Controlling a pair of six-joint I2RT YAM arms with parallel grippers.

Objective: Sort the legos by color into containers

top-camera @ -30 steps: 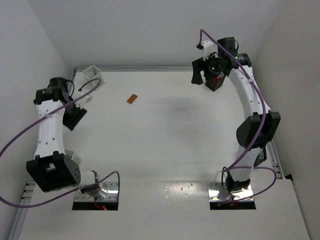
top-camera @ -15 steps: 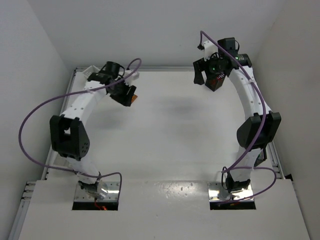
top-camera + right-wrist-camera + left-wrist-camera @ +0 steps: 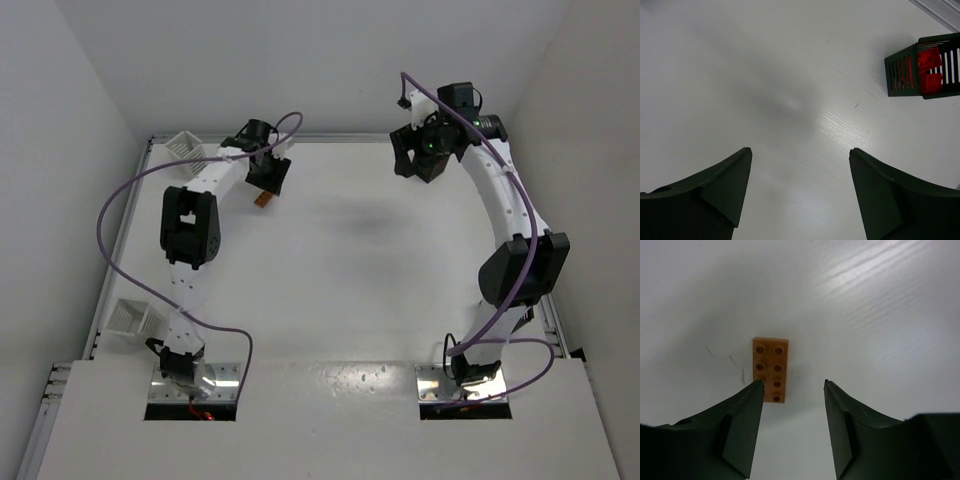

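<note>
We start w/ the orange-brown plate (image 3: 771,369): it lies flat on the white table (image 3: 340,270), studs up, 2 rows of 4. In the top view it sits at approx. 11 o'clock on the tabletop, partly hidden under the left gripper (image 3: 792,385). From the left wrist cam the plate is at 11 o'clock from the gap btw. the fingers, and its near end is just beside the tip of the left-hand finger. The jaws are apart w/ nothing clamped. We can't tell whether that fingertip touches the plate or hangs above it.

Out from there, the far white basket (image 3: 187,148) stands in the table's 10 o'clock corner, near the left arm's wrist. The near white basket (image 3: 133,317) sits at 8 o'clock by the left edge, beside the arm's lower link.

Across the table, the right gripper (image 3: 800,150) hangs at approx. 1 o'clock in the top view. Its jaws are spread wide and hold nothing, w/ bare table below. In its wrist cam a black basket (image 3: 897,75) stands at 2 o'clock, well apart from the fingers, w/ red legos (image 3: 930,82) inside.
</note>
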